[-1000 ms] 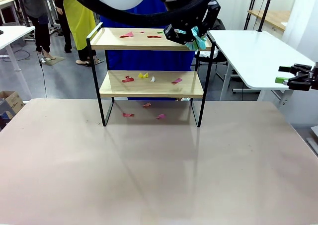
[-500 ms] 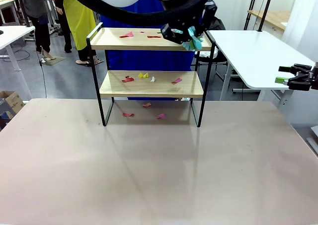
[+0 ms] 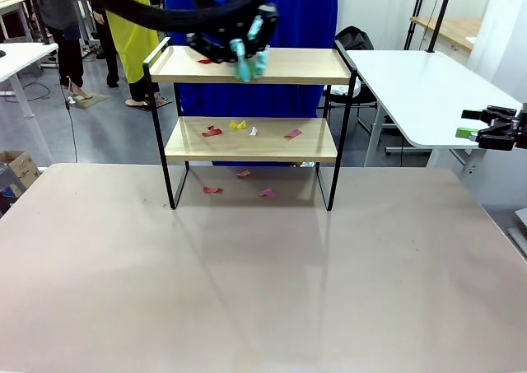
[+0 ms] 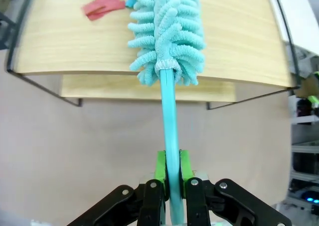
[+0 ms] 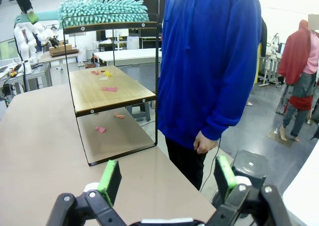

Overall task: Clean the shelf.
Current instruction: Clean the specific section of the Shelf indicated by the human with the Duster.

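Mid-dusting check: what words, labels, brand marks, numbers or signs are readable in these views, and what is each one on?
None: no readable text.
The two-tier wood-and-black-metal shelf: no label or mark.
The turquoise fluffy duster clamped in the left gripper: no brand visible.
The person's blue hooded top: plain.
The cardboard box on the floor: any print too small to read.

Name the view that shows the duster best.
The left wrist view: the teal duster shows close up, handle clamped between the left gripper's fingers, head on the shelf's top board. The front view shows it small and partly hidden; the right wrist view, its head side-on.
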Tool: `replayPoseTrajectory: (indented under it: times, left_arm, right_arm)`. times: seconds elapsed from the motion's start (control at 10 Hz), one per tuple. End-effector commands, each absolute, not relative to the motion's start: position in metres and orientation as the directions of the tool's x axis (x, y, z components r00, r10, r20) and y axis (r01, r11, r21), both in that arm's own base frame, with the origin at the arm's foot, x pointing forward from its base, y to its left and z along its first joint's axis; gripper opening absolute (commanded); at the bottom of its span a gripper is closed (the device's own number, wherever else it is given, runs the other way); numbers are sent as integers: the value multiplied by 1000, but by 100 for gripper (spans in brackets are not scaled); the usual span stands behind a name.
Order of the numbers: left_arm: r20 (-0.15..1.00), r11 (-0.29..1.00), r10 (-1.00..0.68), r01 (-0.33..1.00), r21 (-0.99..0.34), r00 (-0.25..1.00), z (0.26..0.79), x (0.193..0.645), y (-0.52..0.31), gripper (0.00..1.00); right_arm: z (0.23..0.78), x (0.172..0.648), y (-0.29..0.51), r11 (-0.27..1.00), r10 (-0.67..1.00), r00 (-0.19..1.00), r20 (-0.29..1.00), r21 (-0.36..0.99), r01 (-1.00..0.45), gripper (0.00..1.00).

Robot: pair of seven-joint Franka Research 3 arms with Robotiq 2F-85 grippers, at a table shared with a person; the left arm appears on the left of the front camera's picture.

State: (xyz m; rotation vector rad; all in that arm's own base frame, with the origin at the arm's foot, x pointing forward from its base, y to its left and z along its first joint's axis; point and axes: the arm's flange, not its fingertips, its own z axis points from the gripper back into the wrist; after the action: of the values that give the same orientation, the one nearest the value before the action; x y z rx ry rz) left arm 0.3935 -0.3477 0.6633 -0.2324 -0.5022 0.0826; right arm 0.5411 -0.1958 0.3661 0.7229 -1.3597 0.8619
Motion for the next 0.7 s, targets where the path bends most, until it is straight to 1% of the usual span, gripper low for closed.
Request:
replayPoseTrajectory:
  times: [0.0, 0.1, 0.2, 0.4, 0.5, 0.6]
  left_arm:
    - [465, 990, 59, 7, -140, 883, 651, 385, -305, 13]
    - [467, 996, 43, -4, -85, 883, 646, 385, -287, 13]
    - [480, 999, 32, -35, -1, 876, 648, 384, -264, 13]
    - [515, 981, 9, -108, 163, 857, 665, 379, -215, 13]
    - [555, 961, 1, -154, 230, 832, 673, 374, -203, 13]
    - [581, 956, -30, -146, 254, 813, 684, 364, -203, 13]
  right_arm:
    - [369, 540, -194, 515, 101, 2, 995, -50, -856, 100]
    - [369, 540, -194, 515, 101, 2, 995, -50, -856, 100]
    - [369, 540, -194, 515, 101, 2, 995, -50, -856, 100]
    - [369, 540, -194, 515, 101, 2, 995, -50, -856, 100]
    - [369, 540, -194, 515, 101, 2, 995, -50, -856, 100]
    - [369, 540, -194, 515, 101, 2, 995, -50, -856, 100]
